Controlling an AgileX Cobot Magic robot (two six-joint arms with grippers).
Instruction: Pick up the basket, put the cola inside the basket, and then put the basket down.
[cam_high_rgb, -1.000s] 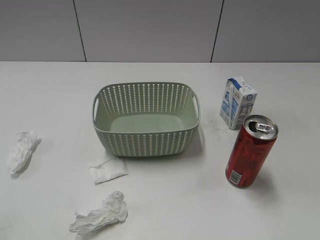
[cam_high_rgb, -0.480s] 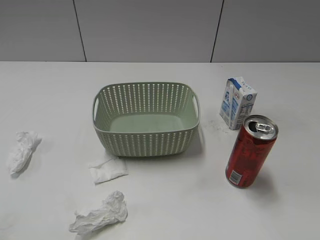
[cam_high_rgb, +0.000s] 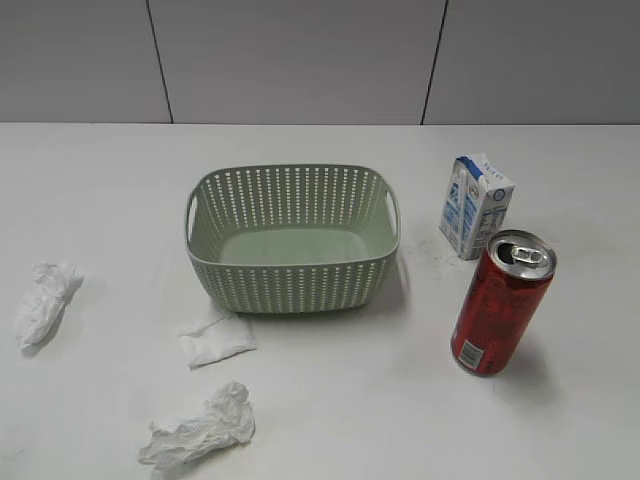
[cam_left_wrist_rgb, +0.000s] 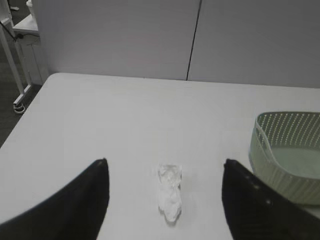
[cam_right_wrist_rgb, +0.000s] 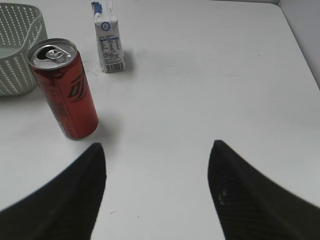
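Note:
The pale sage-green basket (cam_high_rgb: 291, 238) stands upright and empty on the white table, in the middle of the exterior view. It also shows at the right edge of the left wrist view (cam_left_wrist_rgb: 287, 155) and the top left corner of the right wrist view (cam_right_wrist_rgb: 17, 47). The red cola can (cam_high_rgb: 500, 303) stands upright to the basket's right, and shows in the right wrist view (cam_right_wrist_rgb: 65, 88). My left gripper (cam_left_wrist_rgb: 165, 167) is open and empty, well left of the basket. My right gripper (cam_right_wrist_rgb: 156, 150) is open and empty, right of the can. Neither gripper shows in the exterior view.
A white-and-blue milk carton (cam_high_rgb: 474, 206) stands behind the can, also in the right wrist view (cam_right_wrist_rgb: 108, 36). Crumpled white tissues lie at the left (cam_high_rgb: 43, 303), in front of the basket (cam_high_rgb: 214, 338) and at the near left (cam_high_rgb: 200, 427). One tissue (cam_left_wrist_rgb: 170, 191) shows between my left fingers in the left wrist view, but lies on the table well below them.

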